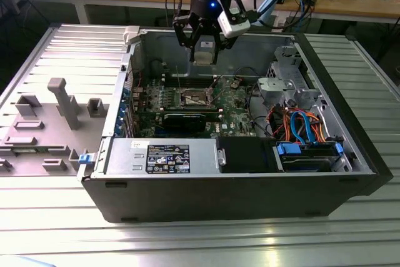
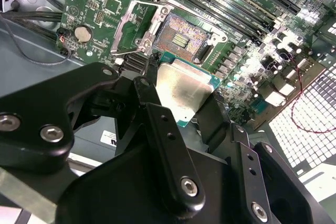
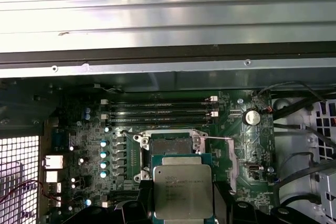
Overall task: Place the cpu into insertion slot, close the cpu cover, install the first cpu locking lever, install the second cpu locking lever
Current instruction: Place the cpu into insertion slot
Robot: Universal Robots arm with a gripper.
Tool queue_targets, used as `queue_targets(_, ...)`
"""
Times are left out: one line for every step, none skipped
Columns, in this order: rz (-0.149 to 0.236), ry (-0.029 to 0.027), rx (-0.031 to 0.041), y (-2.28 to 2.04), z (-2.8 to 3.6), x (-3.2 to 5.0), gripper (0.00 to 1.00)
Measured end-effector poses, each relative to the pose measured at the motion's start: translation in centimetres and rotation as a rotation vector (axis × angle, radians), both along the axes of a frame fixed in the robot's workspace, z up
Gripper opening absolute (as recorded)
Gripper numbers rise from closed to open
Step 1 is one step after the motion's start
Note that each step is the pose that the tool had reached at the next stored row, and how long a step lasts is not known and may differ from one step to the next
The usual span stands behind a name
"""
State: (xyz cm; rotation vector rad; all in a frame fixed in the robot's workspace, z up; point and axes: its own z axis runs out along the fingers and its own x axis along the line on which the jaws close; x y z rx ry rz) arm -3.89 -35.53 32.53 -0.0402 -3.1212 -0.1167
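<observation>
Step one in hand: flat square silver-grey cpu (image 2: 184, 90) is clamped in black claw (image 1: 205, 53), held above gold-field square insertion slot (image 2: 181, 38), not touching; level, sq. alignment w/ slot is judged needed.

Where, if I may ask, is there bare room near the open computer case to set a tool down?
The slatted table in front of the computer case is bare, likewise on the exterior view's right. Inside is crowded: cables, and the gripper holding the cpu near the insertion slot.
</observation>
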Motion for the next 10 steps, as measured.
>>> queue_targets(0.0,0.0,0.0,0.0,-0.02,0.0,0.55)
queue_targets(0.0,0.0,0.0,0.0,-0.04,-0.01,0.55)
queue_targets(0.0,0.0,0.0,0.0,-0.06,-0.01,0.55)
queue_targets(0.0,0.0,0.0,0.0,-0.1,-0.01,0.55)
queue_targets(0.0,0.0,0.0,0.0,-0.13,-0.01,0.55)
queue_targets(0.0,0.0,0.0001,0.0,-0.16,-0.01,0.55)
queue_targets(0.0,0.0,0.0,0.0,-0.21,-0.01,0.55)
queue_targets(0.0,0.0,0.0,0.0,-0.27,-0.01,0.55)
queue_targets(0.0,0.0,0.0,0.0,-0.34,-0.01,0.55)
queue_targets(0.0,0.0,0.0,0.0,-0.39,-0.01,0.55)
